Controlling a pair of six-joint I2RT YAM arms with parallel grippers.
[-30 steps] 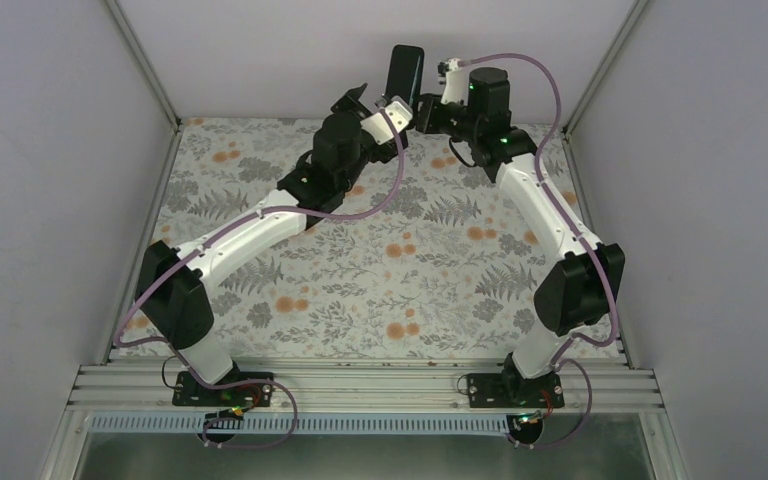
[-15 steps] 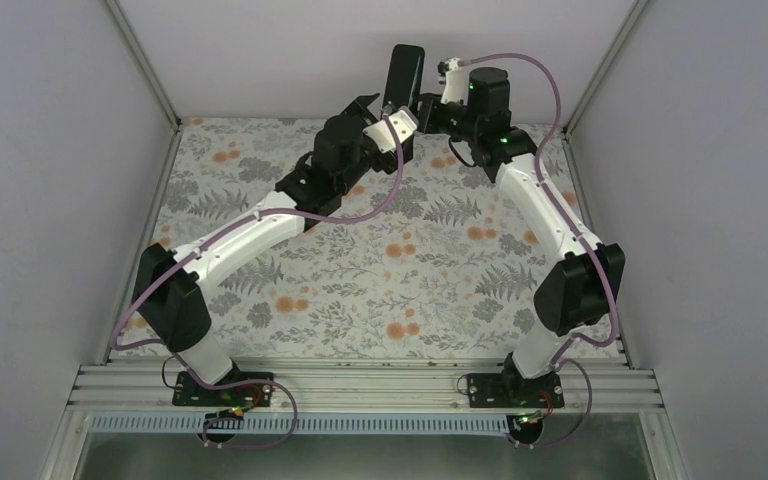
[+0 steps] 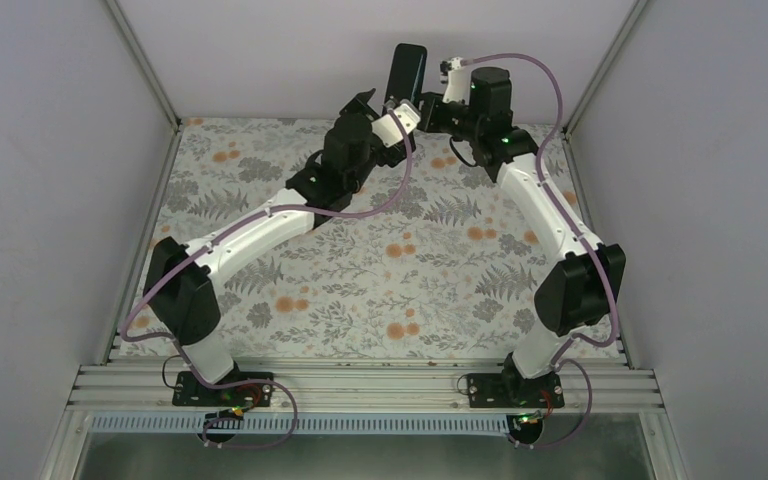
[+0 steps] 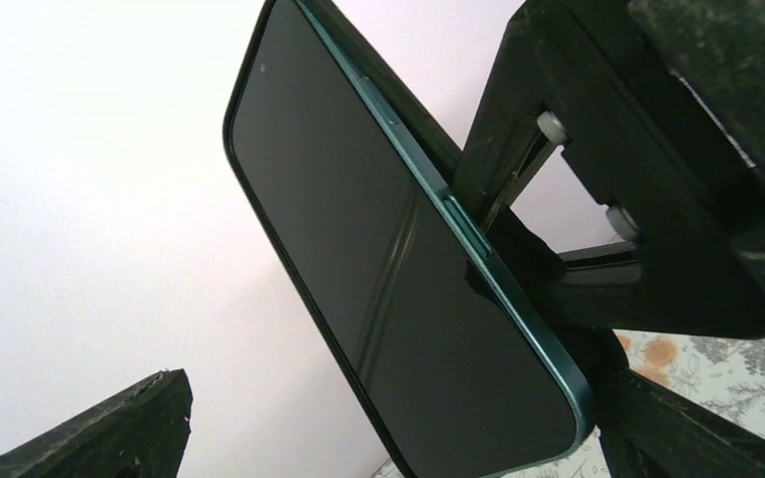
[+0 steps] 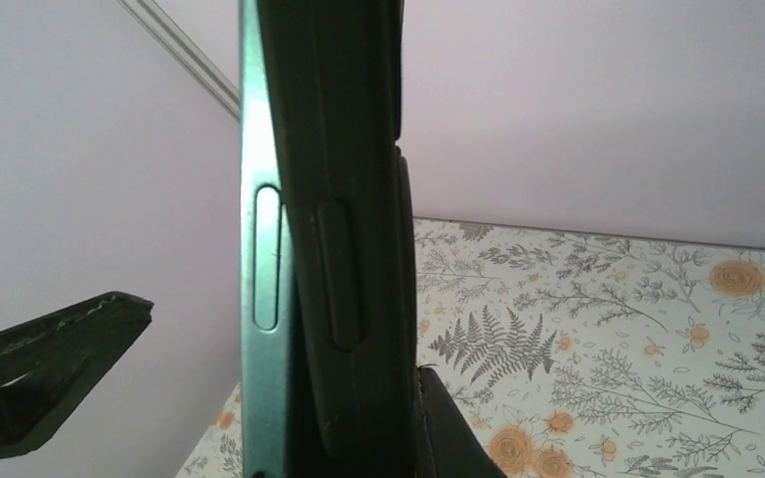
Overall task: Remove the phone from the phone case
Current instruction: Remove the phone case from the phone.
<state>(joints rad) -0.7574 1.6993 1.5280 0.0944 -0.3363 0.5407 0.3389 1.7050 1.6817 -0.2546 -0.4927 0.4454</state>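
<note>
The phone [image 3: 406, 70], dark screen and teal frame, stands upright in its black case high at the back wall. My right gripper [image 3: 422, 106] is shut on the case's lower end. In the right wrist view the teal edge [image 5: 259, 249] stands exposed beside the black case [image 5: 344, 199], with my right gripper [image 5: 349, 438] clamped low and one finger [image 5: 453, 423] showing. My left gripper [image 3: 378, 103] is open just left of the phone. In the left wrist view the screen [image 4: 398, 289] fills the space between my open left gripper's [image 4: 388, 438] fingers, and I see no contact.
The flowered tablecloth [image 3: 380, 260] covers the table, with white walls on three sides and the back wall close behind the phone. The left gripper's finger [image 5: 40, 368] shows at the left of the right wrist view. Purple cables loop over both arms.
My left arm has barely moved, its open gripper still close to the phone. The right arm and the phone have held still.
</note>
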